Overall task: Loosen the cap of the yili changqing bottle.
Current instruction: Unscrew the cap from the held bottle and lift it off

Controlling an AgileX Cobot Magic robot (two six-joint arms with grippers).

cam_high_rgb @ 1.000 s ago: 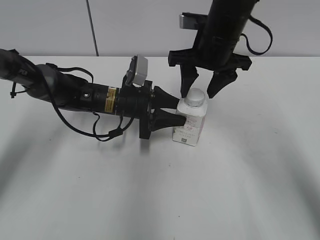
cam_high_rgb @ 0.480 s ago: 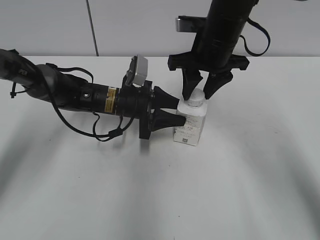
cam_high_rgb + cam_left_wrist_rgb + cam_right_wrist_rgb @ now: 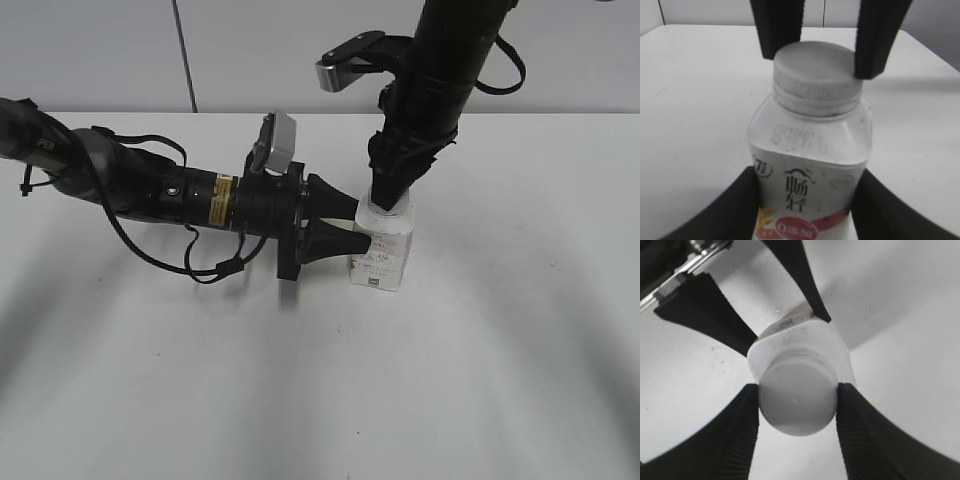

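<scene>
The yili changqing bottle stands upright on the white table, white with grey print and a pink band. My left gripper reaches in from the left and is shut on the bottle's body; its black fingers press both sides in the left wrist view. My right gripper comes down from above and is shut on the white cap, its ribbed fingers touching both sides of the rim. The cap also shows in the left wrist view. In the exterior view the right fingers hide most of the cap.
The white table spreads around the bottle. A grey wall with a vertical seam stands behind. The left arm and its cables lie low over the table's left side.
My right gripper has stayed down around the cap, closed on it and turned about its axis, with its wrist camera swinging to the left. The bottle has shifted slightly. The left gripper has kept its hold.
</scene>
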